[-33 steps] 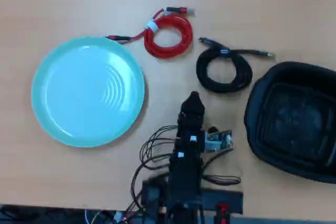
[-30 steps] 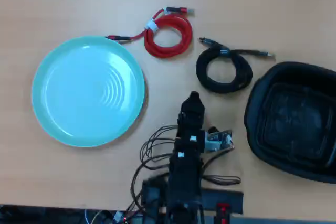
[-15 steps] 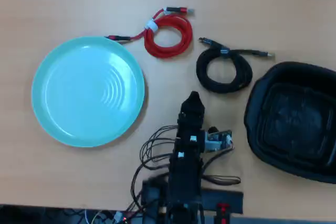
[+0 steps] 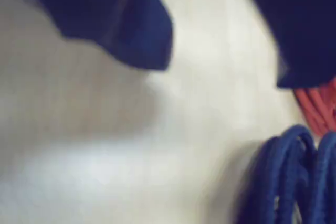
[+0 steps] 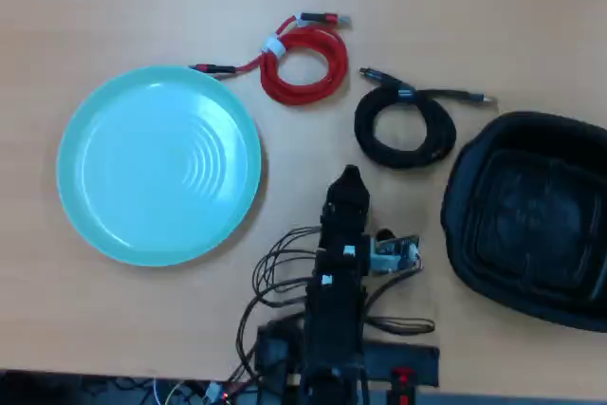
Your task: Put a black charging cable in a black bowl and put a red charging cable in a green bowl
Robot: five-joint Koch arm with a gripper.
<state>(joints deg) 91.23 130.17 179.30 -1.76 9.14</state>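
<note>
Claw [image 5: 348, 177] parked short of both cables, nothing picked up.

Nearest the base, loose thin wires [image 5: 285, 272] trailing beside the arm. Ahead of that, claw aimed up the table in the overhead view, low over bare wood; in the wrist view, two dark blurred jaws set clearly apart with pale table between them, gripping nothing. Just beyond and a little right, black cable [image 5: 406, 128] flat in a coil, tie at its upper edge, plug ends splayed left and right, so longest across the table. Further up and left, red cable [image 5: 303, 64] coiled flat, one plug up right, long tail running left to touch the green bowl [image 5: 100, 225] rim. Black bowl [image 5: 474, 187] at right, close to the black coil. Likely each cable laid near its own bowl for short carries. Both bowls empty.
</note>
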